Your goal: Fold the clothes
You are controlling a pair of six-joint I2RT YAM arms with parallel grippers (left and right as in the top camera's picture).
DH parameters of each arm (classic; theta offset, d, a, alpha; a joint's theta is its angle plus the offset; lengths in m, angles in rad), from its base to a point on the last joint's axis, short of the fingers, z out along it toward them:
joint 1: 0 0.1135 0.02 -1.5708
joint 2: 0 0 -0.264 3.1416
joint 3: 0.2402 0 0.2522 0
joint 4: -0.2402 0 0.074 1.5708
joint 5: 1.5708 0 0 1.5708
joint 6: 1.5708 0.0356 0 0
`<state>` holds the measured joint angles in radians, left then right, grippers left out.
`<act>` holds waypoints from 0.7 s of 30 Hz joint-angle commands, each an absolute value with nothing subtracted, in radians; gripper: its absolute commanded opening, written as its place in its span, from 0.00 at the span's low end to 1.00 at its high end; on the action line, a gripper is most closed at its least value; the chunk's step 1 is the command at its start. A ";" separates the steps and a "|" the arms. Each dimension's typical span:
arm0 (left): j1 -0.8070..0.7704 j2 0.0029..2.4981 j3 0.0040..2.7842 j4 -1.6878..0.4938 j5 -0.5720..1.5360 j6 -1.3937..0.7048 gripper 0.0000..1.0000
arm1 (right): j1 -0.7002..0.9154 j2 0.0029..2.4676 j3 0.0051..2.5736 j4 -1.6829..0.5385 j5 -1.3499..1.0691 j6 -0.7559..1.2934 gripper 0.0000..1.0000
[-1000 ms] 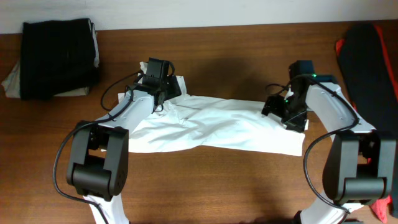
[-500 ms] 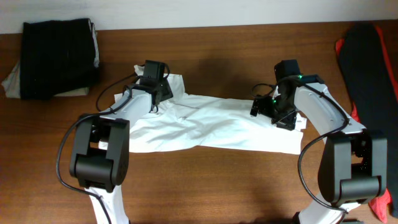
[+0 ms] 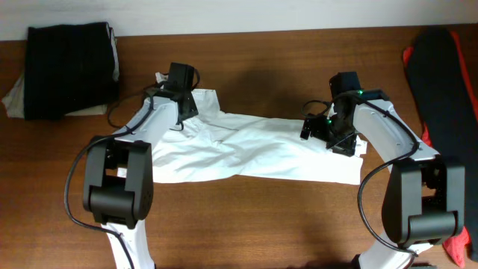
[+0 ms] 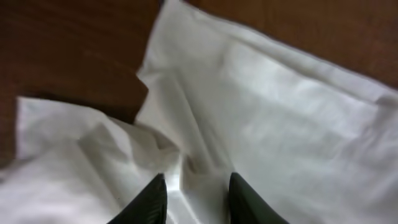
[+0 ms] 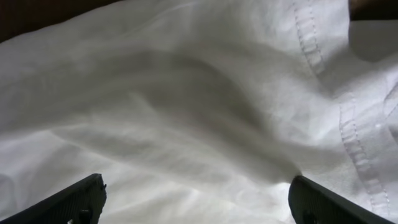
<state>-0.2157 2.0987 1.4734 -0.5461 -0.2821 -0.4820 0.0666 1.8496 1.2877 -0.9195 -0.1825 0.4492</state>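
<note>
Left claw [image 4: 198, 194]: narrowed sharply within the last second; now half-closed with a raised ridge of white cloth between the fingers; cannot tell yet whether pinched firm.
Left claw position: shifted a little toward the far left, now over the far-left corner of the cloth.
Right claw [image 5: 196, 200]: spread fully wide, holding nothing, hovering low over the right end beside a stitched hem; moved leftward a second ago, then held in place.
White garment [image 3: 261, 153]: laid lengthwise across the middle of the surface [image 3: 261, 224], wrinkled, not yet folded; outline barely altered over the last second.
Black folded pile [image 3: 71, 67]: far left, well apart from the white cloth, same place as before.
Meaning for the task: probably the grasping step of a first fold, with the left corner being taken and the right end not yet taken.
Next need: likely a matching pinch on the right before any lift; otherwise a lopsided drag of thin cloth.
</note>
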 commanded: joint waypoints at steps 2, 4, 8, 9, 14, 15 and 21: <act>-0.208 2.088 1.533 -0.588 -0.326 -0.476 0.24 | 0.073 1.856 1.279 -0.923 -0.173 0.449 0.98; -0.208 2.088 1.533 -0.601 -0.326 -0.476 0.12 | 0.073 1.856 1.277 -0.923 -0.173 0.449 0.98; -0.208 2.090 1.533 -0.604 -0.250 -0.477 0.24 | 0.073 1.856 1.271 -0.923 -0.173 0.449 0.98; -0.208 2.097 1.533 -0.598 -0.186 -0.478 0.26 | 0.073 1.856 1.266 -0.919 -0.173 0.449 0.99; -0.208 2.129 1.533 -0.603 -0.118 -0.530 0.43 | 0.073 1.856 1.266 -0.923 -0.173 0.449 0.99; -0.208 2.132 1.533 -0.603 -0.116 -0.530 0.44 | 0.073 1.856 1.266 -0.923 -0.173 0.449 0.99; -0.208 2.132 1.532 -0.599 -0.116 -0.530 0.43 | 0.073 1.856 1.266 -0.920 -0.173 0.449 0.99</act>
<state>-0.2153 2.1208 1.5177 -0.6022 -0.1299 -0.5171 0.0666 1.8507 1.2728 -0.9188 -0.1822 0.4488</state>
